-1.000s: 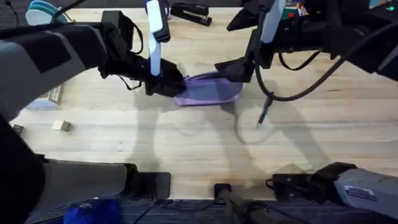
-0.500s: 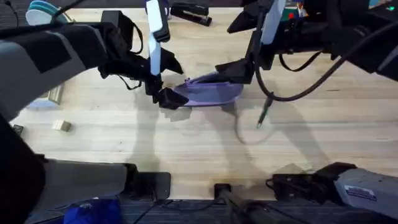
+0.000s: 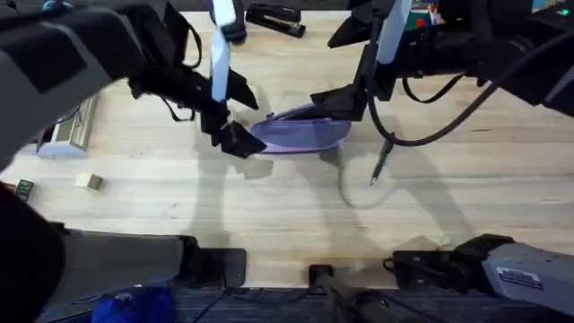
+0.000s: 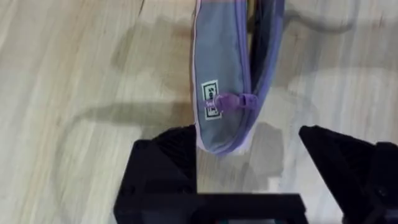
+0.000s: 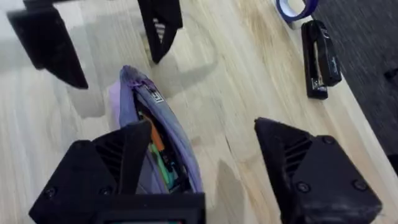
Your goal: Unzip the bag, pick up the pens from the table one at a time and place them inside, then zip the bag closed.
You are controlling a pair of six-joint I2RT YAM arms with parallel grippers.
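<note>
Lifting off bag (image 3: 303, 133), left claw (image 3: 235, 115) spread; right claw (image 5: 205, 146) spread.

A: Setting?
B: Lab or office bench. Light wooden butcher-block table (image 3: 269, 206) with two black robot arms mounted at its near edge, loose cables across it.
A: What else points that way?
B: Desk supplies: black stapler (image 5: 319, 58), blue tape ring (image 5: 296, 8), soft lavender fabric pencil pouch (image 3: 300, 133). Dark carpet beyond the table edge in the right wrist view.
</note>
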